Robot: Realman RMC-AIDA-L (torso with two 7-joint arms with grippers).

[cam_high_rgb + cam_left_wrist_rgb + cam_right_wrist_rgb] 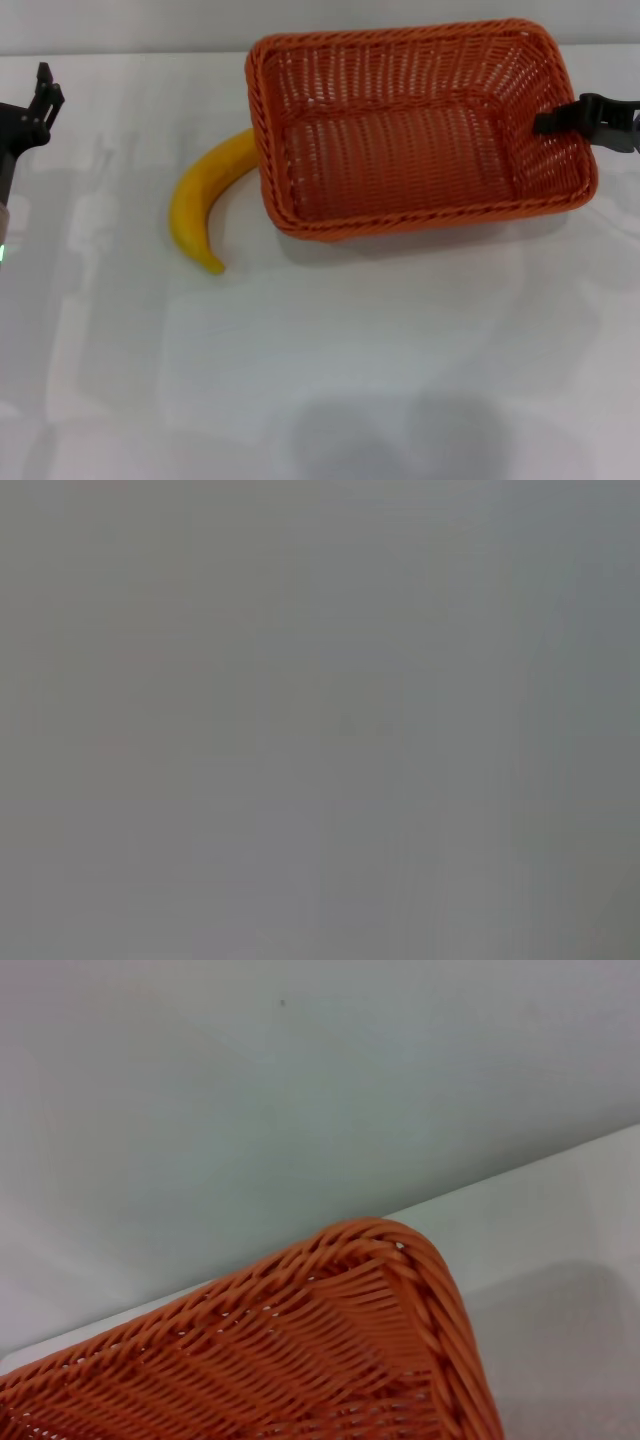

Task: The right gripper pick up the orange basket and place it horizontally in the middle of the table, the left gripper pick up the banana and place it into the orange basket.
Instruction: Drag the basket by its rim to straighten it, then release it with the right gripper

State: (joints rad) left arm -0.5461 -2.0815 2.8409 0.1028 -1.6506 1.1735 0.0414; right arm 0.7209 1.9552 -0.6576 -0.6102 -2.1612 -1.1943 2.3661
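- Orange basket (pixel 420 130) sits toward the far side of the white counter (pixel 350 350), with the right claw (pixel 560 120) at its right rim, apparently clenched on the weave, so the basket step looks underway.
- Next it needs shifting to mid-counter.
- Banana (pixel 205 195) lies touching the basket's left wall.
- Left claw (pixel 42 95) waits at the far left edge; it is open.

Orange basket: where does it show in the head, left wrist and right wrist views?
Head view: the basket fills the upper middle of the table, the banana against its left wall, the right gripper at its right rim.
Left wrist view: not in it; only flat grey.
Right wrist view: one rounded corner along the lower edge.
Shared landmark: the braided rim.
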